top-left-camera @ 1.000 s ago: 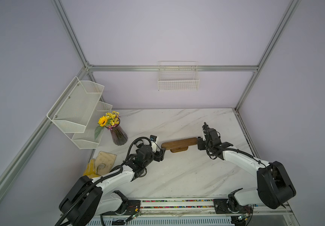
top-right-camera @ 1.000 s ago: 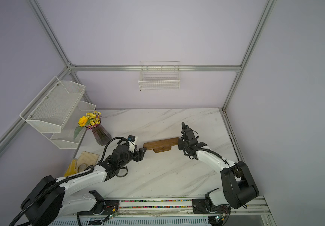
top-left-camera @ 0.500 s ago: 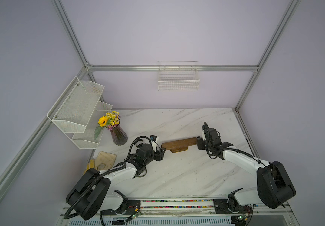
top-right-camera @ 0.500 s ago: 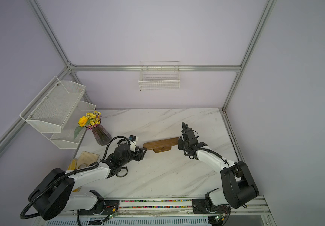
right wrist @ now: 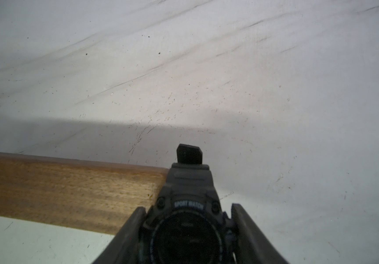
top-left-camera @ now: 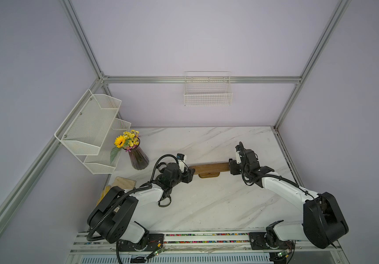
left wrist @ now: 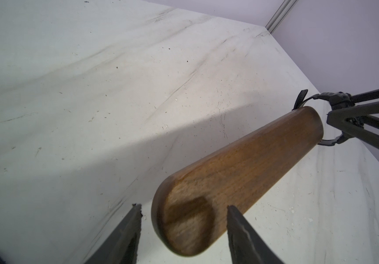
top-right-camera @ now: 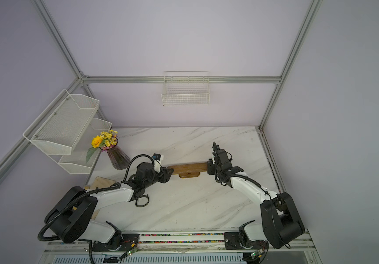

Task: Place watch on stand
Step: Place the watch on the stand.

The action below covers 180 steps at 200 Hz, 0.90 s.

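Left pincer (left wrist: 184, 208): jaws apart, straddling one rounded end of the dark brown wooden bar stand (left wrist: 241, 164).
Right pincer (right wrist: 188, 208): clamped on the black sport watch (right wrist: 187, 194).
Watch: strap loop at the stand's other end.

Brown, black, white and a little yellow

The dark brown wooden stand bar (top-left-camera: 209, 167) shows fine straight grain, paler amber along its top; the black plastic sport watch (right wrist: 188, 219) bears pale lettering above a dark face; the white marble table (top-left-camera: 206, 205) carries diagonal grey veins; the ribbed purple glass vase (top-left-camera: 139, 160) holds small yellow flowers (top-left-camera: 132, 137) and 1 yellow sunflower (top-left-camera: 119, 141); the wire basket (top-left-camera: 208, 93) and mesh shelves (top-left-camera: 88, 123) are white.
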Motion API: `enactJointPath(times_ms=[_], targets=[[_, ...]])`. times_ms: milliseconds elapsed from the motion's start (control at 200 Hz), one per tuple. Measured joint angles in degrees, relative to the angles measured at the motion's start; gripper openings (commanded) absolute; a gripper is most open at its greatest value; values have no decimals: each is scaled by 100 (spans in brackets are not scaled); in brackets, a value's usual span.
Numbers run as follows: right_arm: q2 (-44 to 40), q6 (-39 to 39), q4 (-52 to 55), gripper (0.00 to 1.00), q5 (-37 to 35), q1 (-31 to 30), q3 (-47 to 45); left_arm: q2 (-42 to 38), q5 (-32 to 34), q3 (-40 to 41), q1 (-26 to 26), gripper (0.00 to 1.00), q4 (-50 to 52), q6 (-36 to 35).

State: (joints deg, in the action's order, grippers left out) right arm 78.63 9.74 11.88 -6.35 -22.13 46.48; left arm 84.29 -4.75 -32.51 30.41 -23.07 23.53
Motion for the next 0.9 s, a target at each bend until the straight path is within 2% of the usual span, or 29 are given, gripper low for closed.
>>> enactJointPath(times_ms=[375,900], targets=[[17,2,146,43,146,0,0,260,-411,-164,-9,51,-22,-13],[411,92,166,43,28,-422,319,286,-671,-173,-17,49,-122,-9]])
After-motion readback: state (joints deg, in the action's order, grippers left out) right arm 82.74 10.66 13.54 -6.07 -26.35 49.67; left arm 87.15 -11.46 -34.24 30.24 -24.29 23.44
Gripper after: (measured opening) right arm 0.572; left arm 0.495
